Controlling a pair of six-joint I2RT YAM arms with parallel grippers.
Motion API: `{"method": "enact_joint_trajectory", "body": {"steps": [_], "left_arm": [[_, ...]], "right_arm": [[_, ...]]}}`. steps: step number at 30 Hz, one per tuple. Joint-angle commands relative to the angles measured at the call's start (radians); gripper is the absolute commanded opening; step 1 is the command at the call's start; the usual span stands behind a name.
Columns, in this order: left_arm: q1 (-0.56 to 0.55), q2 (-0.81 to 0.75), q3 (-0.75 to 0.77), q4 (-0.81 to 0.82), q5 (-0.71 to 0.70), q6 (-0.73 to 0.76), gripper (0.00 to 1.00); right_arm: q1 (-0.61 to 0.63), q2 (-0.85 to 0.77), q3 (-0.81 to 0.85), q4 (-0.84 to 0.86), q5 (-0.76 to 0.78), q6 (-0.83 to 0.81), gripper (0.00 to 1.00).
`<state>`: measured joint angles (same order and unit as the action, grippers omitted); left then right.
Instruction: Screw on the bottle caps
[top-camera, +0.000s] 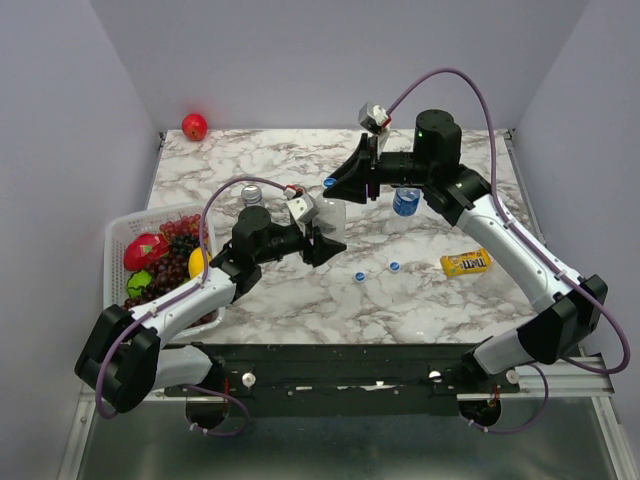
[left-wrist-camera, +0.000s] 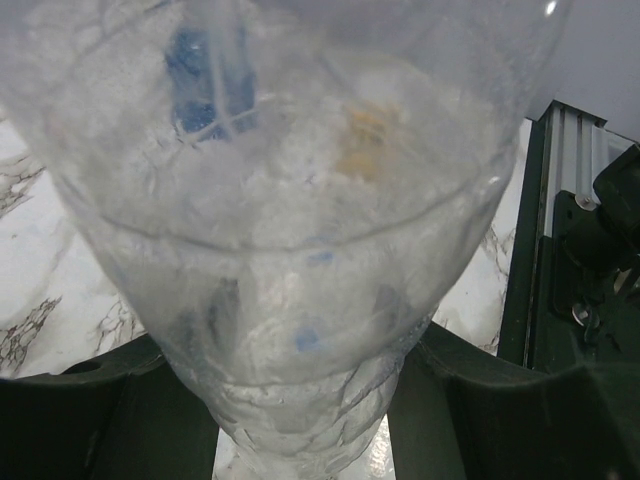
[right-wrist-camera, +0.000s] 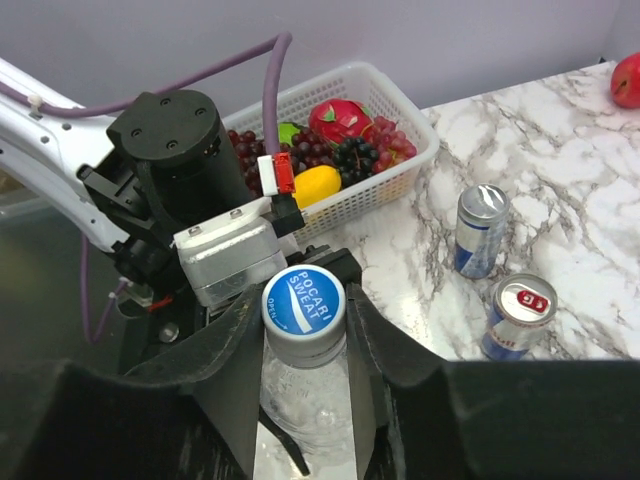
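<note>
Near the middle of the table (top-camera: 250, 160), the left gripper (top-camera: 324, 240) reaches in from the near left and pinches a clear bottle (top-camera: 331, 215). The bottle stands upright, neck up. Its blue cap (right-wrist-camera: 303, 298) sits on top, squeezed between the fingers of the right gripper (right-wrist-camera: 303, 315), which reaches from the near right. Two loose caps (top-camera: 359, 276) lie nearer on open marble.
</note>
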<state>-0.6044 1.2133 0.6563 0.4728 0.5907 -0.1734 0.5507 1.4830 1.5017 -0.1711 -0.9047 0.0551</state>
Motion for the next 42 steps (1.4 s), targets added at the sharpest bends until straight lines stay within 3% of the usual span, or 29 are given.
{"method": "enact_joint_trajectory", "body": {"steps": [1,5,7,10,12,13,14,16,26,33,37,42], "left_arm": [[-0.037,-0.008,0.022,0.015,-0.109,0.063,0.00],[-0.096,-0.014,0.019,-0.023,-0.559,0.066,0.00],[-0.101,0.000,0.029,-0.040,-0.623,0.028,0.00],[-0.101,0.009,0.031,-0.049,-0.568,0.026,0.04],[-0.100,0.002,0.020,-0.045,-0.534,0.025,0.32],[-0.100,-0.001,0.014,-0.045,-0.514,0.019,0.55],[-0.098,-0.006,0.013,-0.054,-0.503,0.018,0.62],[-0.089,-0.017,0.008,-0.085,-0.479,0.023,0.99],[-0.009,-0.147,-0.049,-0.471,-0.562,0.085,0.99],[0.012,-0.285,-0.077,-0.557,-0.692,-0.017,0.99],[0.064,-0.276,-0.052,-0.629,-0.695,-0.058,0.99],[0.086,-0.247,-0.021,-0.651,-0.701,-0.029,0.99]], "right_arm": [[0.005,-0.016,-0.037,0.041,0.053,0.025,0.32],[0.020,-0.044,-0.066,0.039,0.136,0.014,0.22],[0.025,-0.046,-0.074,0.039,0.141,0.014,0.22],[0.029,-0.050,-0.081,0.039,0.141,0.006,0.21],[0.028,-0.055,-0.084,0.038,0.145,0.000,0.21],[0.028,-0.056,-0.087,0.036,0.148,-0.007,0.21],[0.028,-0.056,-0.086,0.033,0.154,-0.015,0.21],[0.028,-0.052,-0.081,0.012,0.187,-0.044,0.21],[0.009,0.115,0.014,0.027,0.236,-0.247,0.20],[-0.012,0.226,0.006,0.162,0.196,-0.239,0.20],[-0.021,0.238,-0.050,0.303,0.182,-0.236,0.21],[-0.029,0.258,-0.095,0.364,0.182,-0.244,0.23]]}}
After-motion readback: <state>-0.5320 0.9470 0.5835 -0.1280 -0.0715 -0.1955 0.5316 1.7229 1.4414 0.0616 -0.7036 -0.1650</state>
